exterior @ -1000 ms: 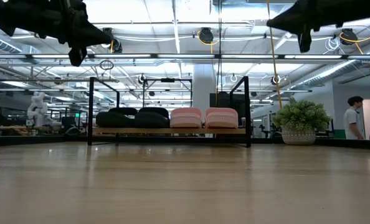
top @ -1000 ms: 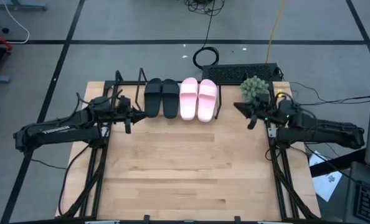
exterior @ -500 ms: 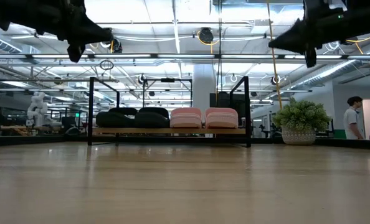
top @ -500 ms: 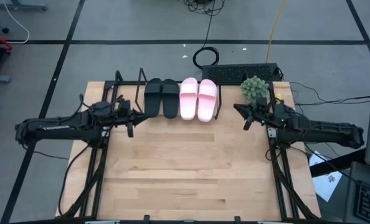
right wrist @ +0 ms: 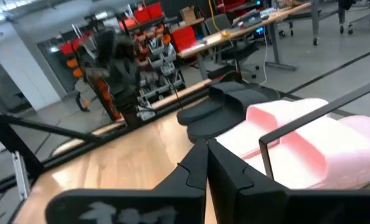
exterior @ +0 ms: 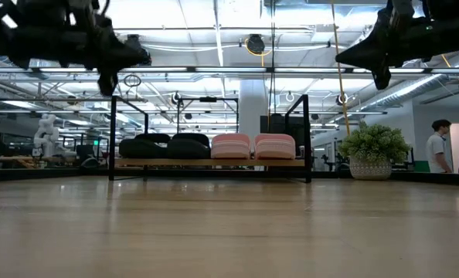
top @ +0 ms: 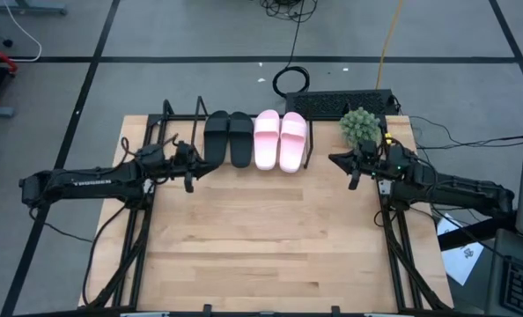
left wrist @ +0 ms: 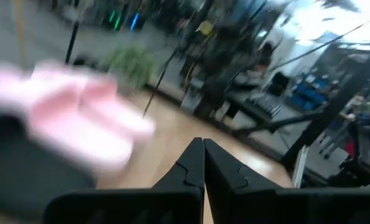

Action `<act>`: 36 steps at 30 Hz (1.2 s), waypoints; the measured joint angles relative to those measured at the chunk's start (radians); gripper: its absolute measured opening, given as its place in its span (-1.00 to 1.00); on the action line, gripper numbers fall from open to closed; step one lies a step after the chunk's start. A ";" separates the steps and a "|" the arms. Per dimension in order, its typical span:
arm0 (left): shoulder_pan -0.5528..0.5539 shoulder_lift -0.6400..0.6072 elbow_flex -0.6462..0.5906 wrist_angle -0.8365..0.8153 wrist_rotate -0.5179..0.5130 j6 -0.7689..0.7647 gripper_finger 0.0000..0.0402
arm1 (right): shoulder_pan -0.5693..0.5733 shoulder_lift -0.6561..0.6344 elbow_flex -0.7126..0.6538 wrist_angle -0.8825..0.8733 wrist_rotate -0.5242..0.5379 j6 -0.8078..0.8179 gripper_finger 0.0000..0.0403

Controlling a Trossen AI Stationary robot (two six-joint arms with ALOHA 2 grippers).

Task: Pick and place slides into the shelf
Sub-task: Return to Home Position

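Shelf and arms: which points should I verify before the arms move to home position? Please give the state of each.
1. All four slides on the shelf: ok, black pair and pink pair side by side.
2. Left pincer shut and empty: ok.
3. Right pincer shut and empty: ok.
4. Both pincers away from the shelf frame: ok, raised above the table.
5. Right pincer away from the potted plant: ok, it hangs higher in the low view.

Overhead and table-level views share the shelf.

Robotics lab: white robot, red bins.
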 joint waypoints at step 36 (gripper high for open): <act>-0.183 -0.668 -0.076 -0.670 -0.276 0.116 -1.00 | 0.026 -0.102 -0.317 0.381 -0.032 0.105 -1.00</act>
